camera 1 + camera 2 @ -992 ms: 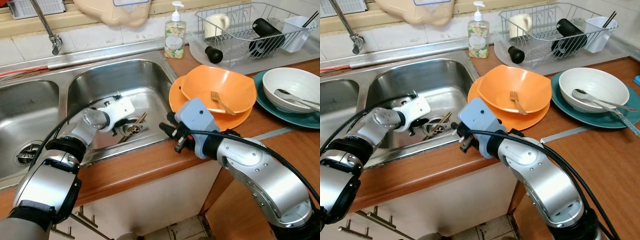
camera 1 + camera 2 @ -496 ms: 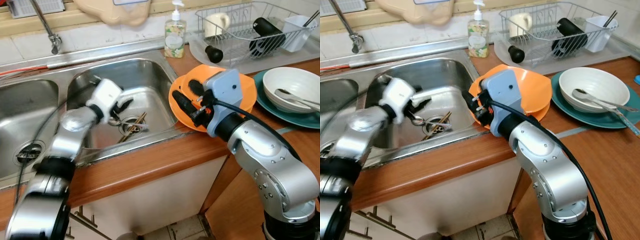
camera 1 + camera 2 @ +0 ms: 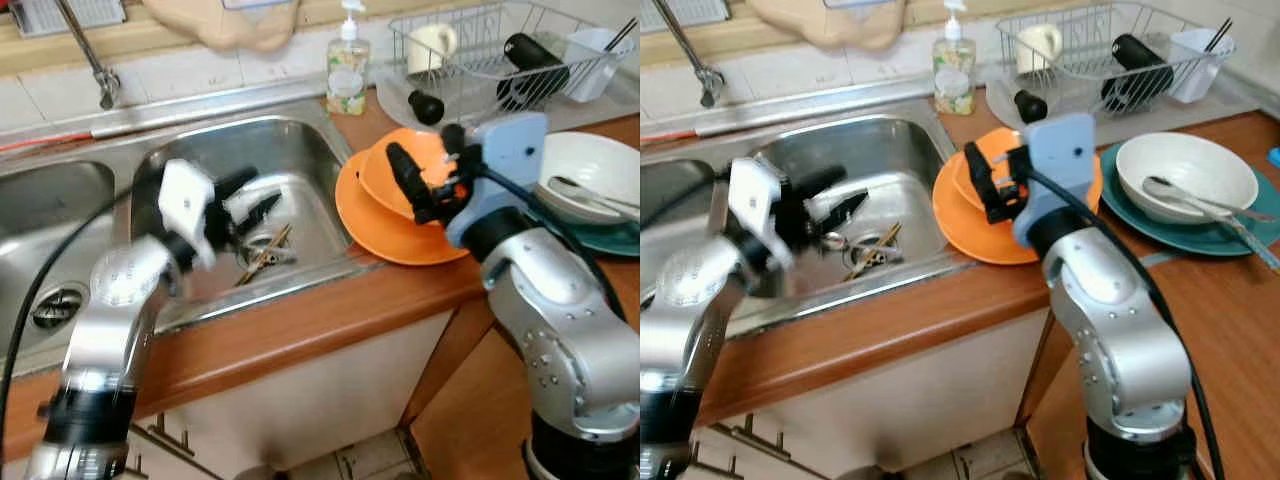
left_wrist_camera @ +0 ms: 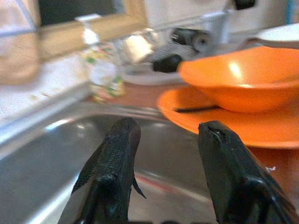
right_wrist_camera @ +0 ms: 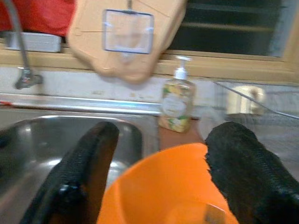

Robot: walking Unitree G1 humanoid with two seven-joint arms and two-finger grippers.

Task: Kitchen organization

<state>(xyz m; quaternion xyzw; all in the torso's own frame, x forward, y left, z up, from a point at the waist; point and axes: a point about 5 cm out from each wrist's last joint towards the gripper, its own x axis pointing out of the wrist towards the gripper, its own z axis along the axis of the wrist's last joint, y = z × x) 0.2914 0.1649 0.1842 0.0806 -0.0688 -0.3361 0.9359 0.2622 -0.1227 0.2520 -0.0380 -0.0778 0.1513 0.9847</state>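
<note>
I have the right gripper (image 3: 428, 185) spread open, empty, above the orange bowl (image 3: 405, 178) stacked on the orange plate (image 3: 385, 220) beside the sink (image 3: 300, 150). My left gripper (image 3: 248, 200) hangs open over the basin.

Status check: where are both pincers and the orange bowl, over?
Left pincer open, above the sink. Right pincer open, at the near rim of the orange bowl. Bowl sits on the orange plate. Utensils at the sink drain.
</note>
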